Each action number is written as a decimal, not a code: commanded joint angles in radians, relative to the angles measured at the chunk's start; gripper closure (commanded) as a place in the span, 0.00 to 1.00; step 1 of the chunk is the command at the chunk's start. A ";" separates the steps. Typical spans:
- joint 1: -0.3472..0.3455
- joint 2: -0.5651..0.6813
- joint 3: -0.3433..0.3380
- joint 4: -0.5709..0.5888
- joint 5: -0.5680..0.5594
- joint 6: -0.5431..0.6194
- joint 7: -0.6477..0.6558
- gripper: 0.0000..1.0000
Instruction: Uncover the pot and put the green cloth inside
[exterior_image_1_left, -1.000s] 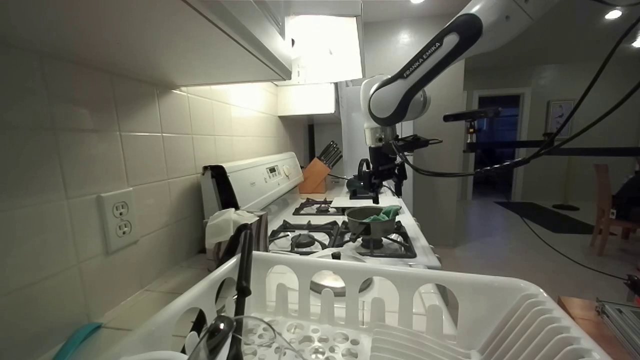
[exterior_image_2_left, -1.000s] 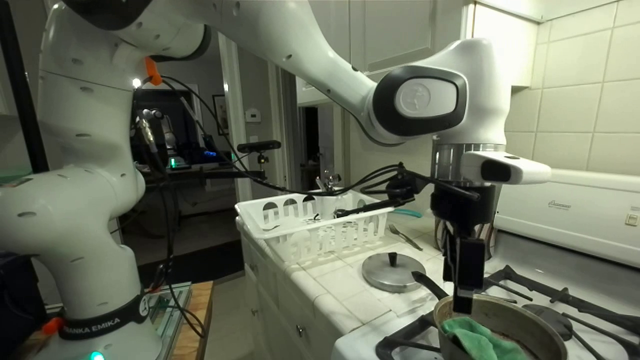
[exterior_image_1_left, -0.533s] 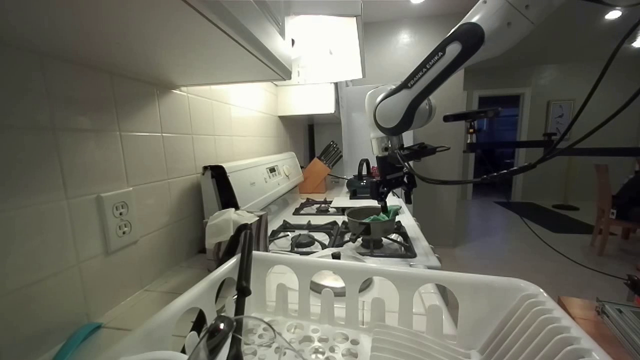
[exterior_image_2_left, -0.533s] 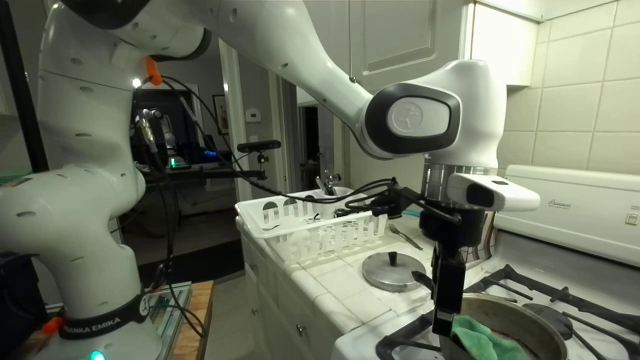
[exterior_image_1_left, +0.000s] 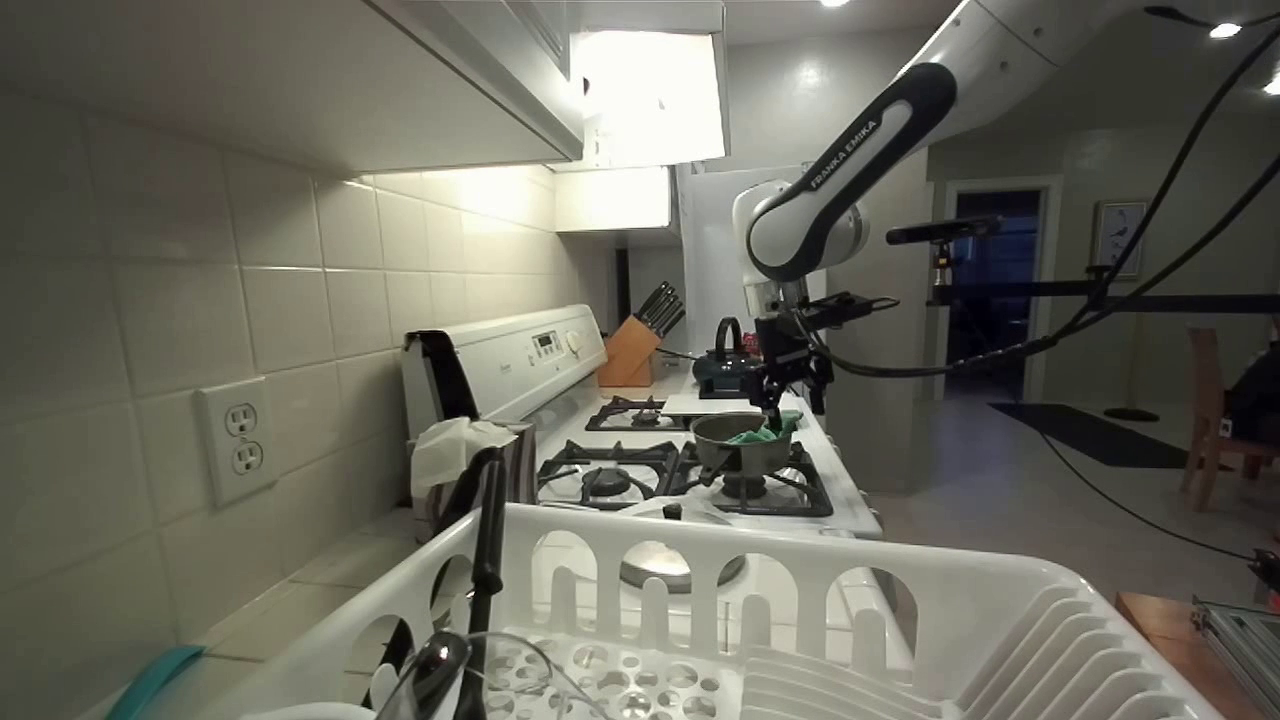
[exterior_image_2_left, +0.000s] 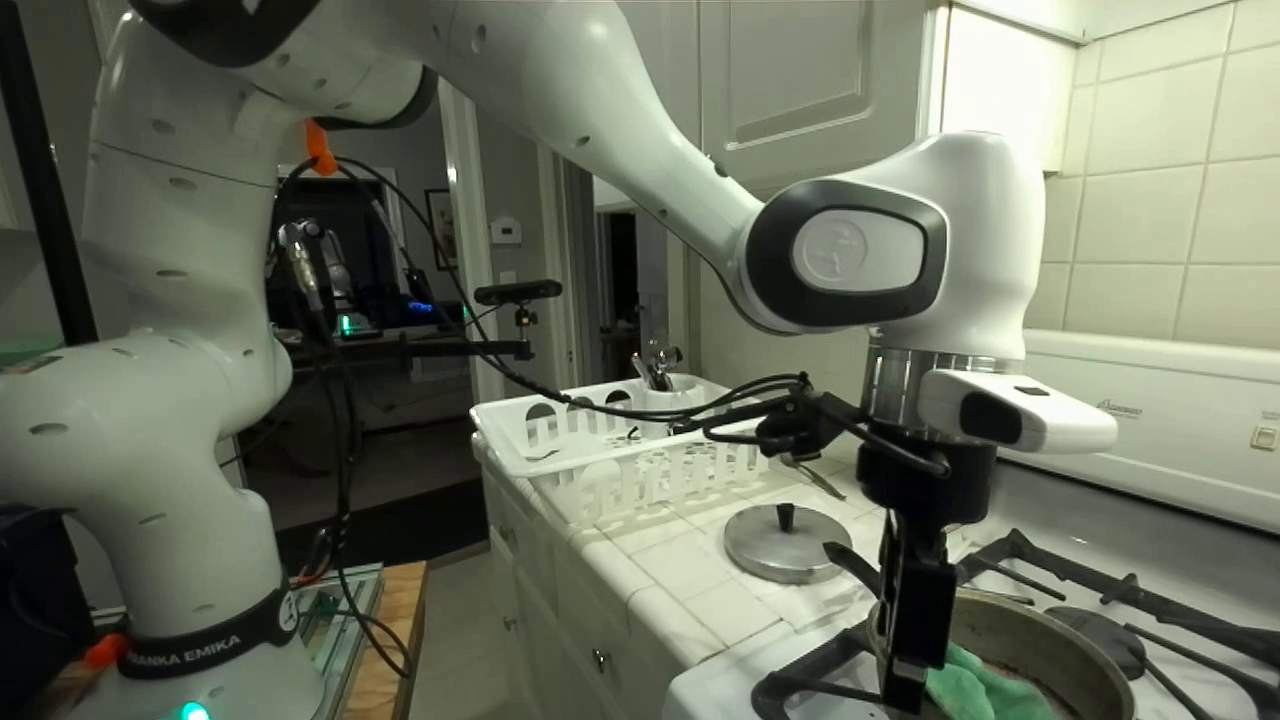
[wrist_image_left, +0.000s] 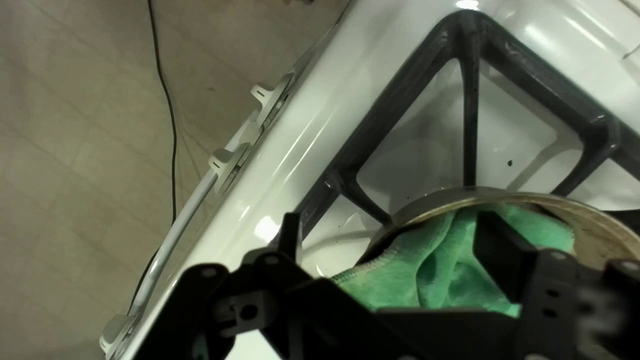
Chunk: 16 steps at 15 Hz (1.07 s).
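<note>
The grey pot (exterior_image_1_left: 735, 457) stands uncovered on a front burner; its rim shows in the wrist view (wrist_image_left: 445, 202). The green cloth (exterior_image_1_left: 758, 436) lies bunched in it, with one part up at or over the rim; it also shows in an exterior view (exterior_image_2_left: 985, 690) and the wrist view (wrist_image_left: 395, 280). My gripper (wrist_image_left: 390, 225) is open, pointing down. One finger is over the cloth inside the rim, the other outside the pot above the stove edge. Whether the inner finger touches the cloth is unclear. The lid (exterior_image_2_left: 785, 550) lies on the tiled counter.
A white dish rack (exterior_image_2_left: 620, 465) stands on the counter beyond the lid. The pot's dark handle (exterior_image_2_left: 850, 565) points toward the counter. Black burner grates (wrist_image_left: 470, 100) surround the pot. A kettle (exterior_image_1_left: 725, 370) and knife block (exterior_image_1_left: 630, 355) stand behind the stove.
My gripper has come down from above the pot to its rim and shifted toward the stove's front edge, then sank slightly more. The cloth, pot and lid look unmoved.
</note>
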 joint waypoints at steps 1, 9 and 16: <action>-0.004 0.056 0.000 0.070 -0.007 -0.011 -0.021 0.36; 0.000 0.105 0.002 0.162 -0.013 -0.019 -0.052 0.88; -0.044 0.111 0.069 0.158 0.071 0.052 -0.298 0.99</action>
